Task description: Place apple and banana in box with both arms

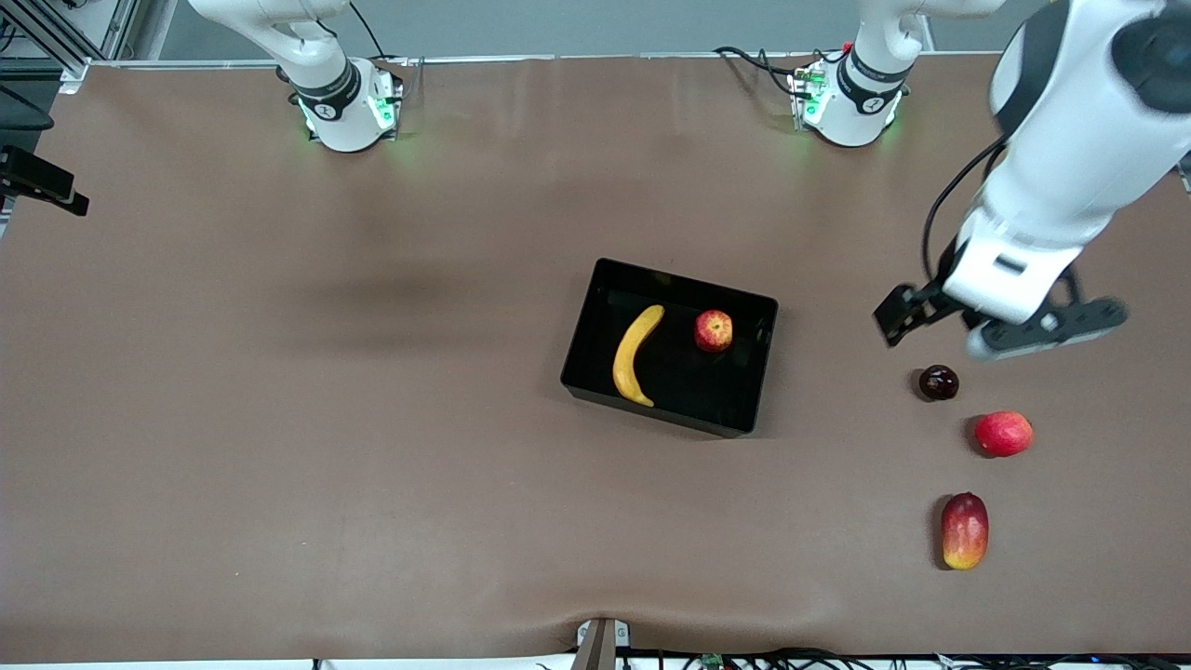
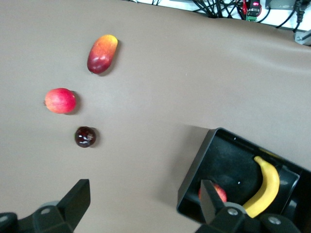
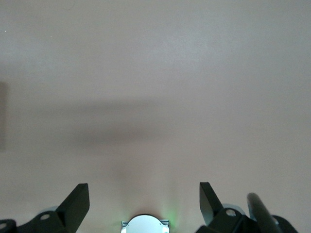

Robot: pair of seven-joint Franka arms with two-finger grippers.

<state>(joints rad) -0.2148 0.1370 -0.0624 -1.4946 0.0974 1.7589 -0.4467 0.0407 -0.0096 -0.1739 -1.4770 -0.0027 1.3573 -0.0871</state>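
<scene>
Already the banana (image 1: pixel 636 356) and the apple (image 1: pixel 714 330) are lying inside the box (image 1: pixel 582 330), which is sitting on the brown desk (image 1: pixel 372 465) near its middle. The banana is resting along the box floor toward the right arm's end, and the apple is sitting beside it toward the left arm's end, the two apart from each other.

The left tool (image 1: pixel 996 321) is hanging in the air over bare desk just beside a dark round fruit (image 1: pixel 939 382), its fingers (image 2: pixel 77 199) spread wide apart and holding nothing. Nearer the front camera than that dark fruit, a red-pink round fruit (image 1: pixel 1003 434) is lying, and nearer again a red-yellow mango (image 1: pixel 964 530); all three are sitting well apart from the box, toward the left arm's end.

The right tool (image 3: pixel 143 201) is showing only in its own wrist view, waiting with fingers apart and empty over bare desk, high up with its own green-lit base (image 3: pixel 145 224) in sight, though that view is giving little to judge by
</scene>
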